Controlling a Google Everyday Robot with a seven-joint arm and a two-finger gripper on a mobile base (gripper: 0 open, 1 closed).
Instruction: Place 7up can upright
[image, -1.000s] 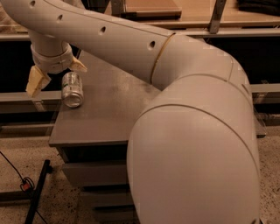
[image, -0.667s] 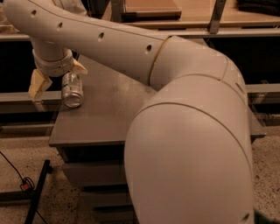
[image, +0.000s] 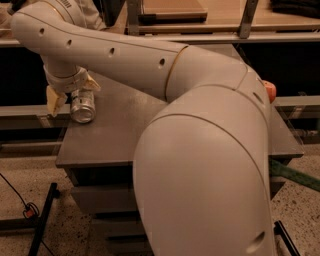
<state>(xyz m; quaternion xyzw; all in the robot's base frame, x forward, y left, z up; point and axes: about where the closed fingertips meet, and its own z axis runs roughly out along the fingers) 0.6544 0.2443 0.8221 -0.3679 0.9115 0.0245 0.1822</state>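
Observation:
The 7up can (image: 82, 106) is a small silver can lying on its side near the left edge of the grey table (image: 120, 135), its shiny end facing the camera. My gripper (image: 72, 92) hangs from the arm's wrist right over the can's far end. One tan finger (image: 54, 100) is just left of the can and the other (image: 90, 83) is at its upper right. The fingers are spread on either side of the can and do not visibly clamp it. The can's label is mostly hidden.
My large white arm (image: 200, 150) fills the middle and right of the view and hides much of the table. An orange object (image: 270, 90) peeks out behind it at the right. A shelf rail (image: 210, 37) runs behind the table. A cable (image: 20, 202) lies on the floor.
The gripper has shifted slightly right and down, so its left finger is now closer to the can. The can has stayed lying where it was.

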